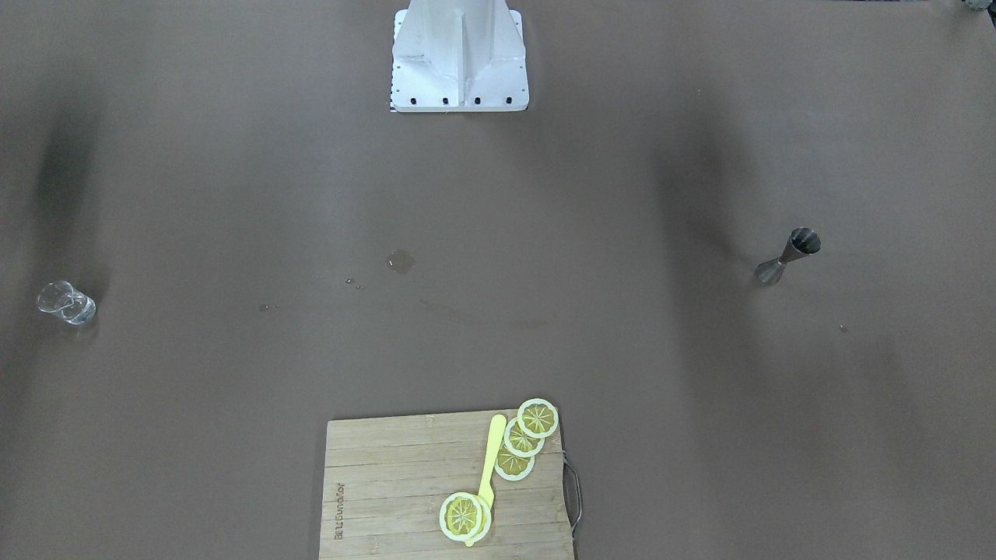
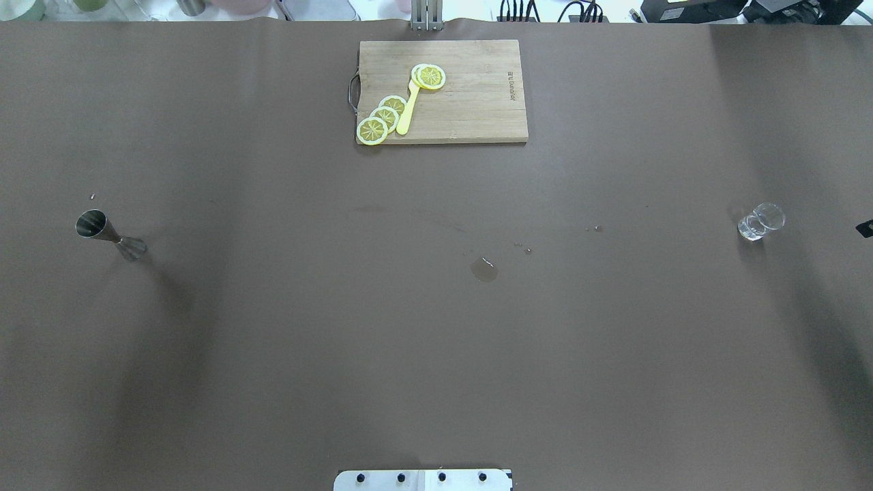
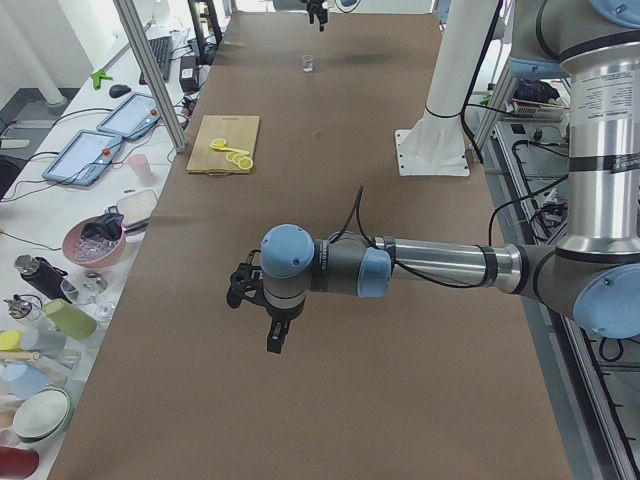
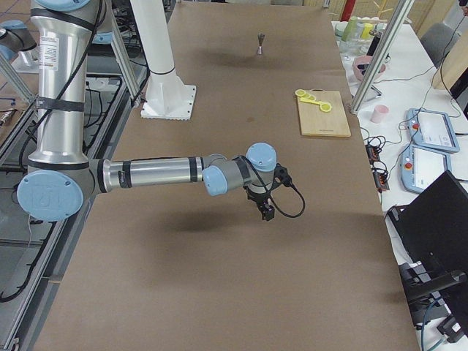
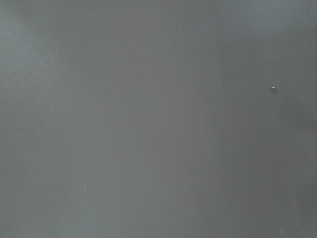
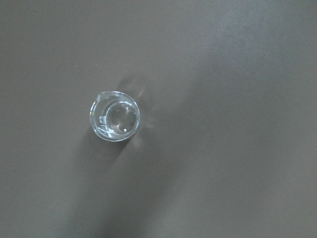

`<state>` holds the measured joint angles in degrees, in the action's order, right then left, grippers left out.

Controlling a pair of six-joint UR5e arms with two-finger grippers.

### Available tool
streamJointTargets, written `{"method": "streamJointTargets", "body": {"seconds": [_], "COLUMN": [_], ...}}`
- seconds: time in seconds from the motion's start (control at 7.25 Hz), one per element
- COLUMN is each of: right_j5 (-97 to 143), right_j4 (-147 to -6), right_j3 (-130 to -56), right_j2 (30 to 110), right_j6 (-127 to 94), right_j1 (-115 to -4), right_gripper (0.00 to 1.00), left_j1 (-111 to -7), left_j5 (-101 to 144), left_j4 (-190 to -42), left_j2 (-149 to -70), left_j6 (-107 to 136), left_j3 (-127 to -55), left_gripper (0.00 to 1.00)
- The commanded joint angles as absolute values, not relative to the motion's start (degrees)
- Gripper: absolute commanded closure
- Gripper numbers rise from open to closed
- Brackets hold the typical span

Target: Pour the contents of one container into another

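A small clear glass (image 2: 760, 221) stands upright on the robot's right side of the brown table (image 2: 436, 327). It also shows as the glass (image 1: 66, 303) at the front view's left, and the right wrist view looks straight down into the glass (image 6: 115, 117). A steel jigger (image 2: 109, 234) stands at the far left; the front view has the jigger (image 1: 787, 257) at its right. My left gripper (image 3: 275, 342) hangs above bare table. My right gripper (image 4: 265, 213) hovers over the table's right end. Both show only in the side views, so I cannot tell whether they are open or shut.
A bamboo cutting board (image 2: 477, 95) at the far edge carries lemon slices (image 2: 382, 119) and a yellow knife (image 2: 407, 112). A small puddle (image 2: 483, 270) and a few drops lie mid-table. The robot's white base (image 1: 459, 58) stands at the near edge. Tablets and cups crowd the side bench (image 3: 90, 230).
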<state>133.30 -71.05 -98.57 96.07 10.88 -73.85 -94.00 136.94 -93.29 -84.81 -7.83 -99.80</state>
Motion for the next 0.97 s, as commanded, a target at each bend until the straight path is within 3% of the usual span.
{"method": "streamJointTargets", "body": {"seconds": [0.0, 0.41, 0.83], "right_j5": [134.0, 139.5, 139.2], "right_j4": [-55.0, -39.8, -39.4], "right_j3": [-93.5, -87.8, -84.0], "right_j2": [98.2, 98.0, 92.9], "right_j6": [16.5, 17.9, 10.1], "right_j1": [-71.8, -70.6, -68.4], "right_gripper": [0.0, 0.0, 0.0], "left_j1": [-94.0, -93.5, -86.0], "left_j5": [136.8, 136.2, 128.7], "left_j4": [-101.9, -113.5, -112.9], "left_j2": [-85.8, -85.9, -84.9], "left_j6": [0.2, 10.7, 21.9], "left_j3": [-100.8, -101.1, -111.6], "left_gripper": [0.01, 0.01, 0.02]}}
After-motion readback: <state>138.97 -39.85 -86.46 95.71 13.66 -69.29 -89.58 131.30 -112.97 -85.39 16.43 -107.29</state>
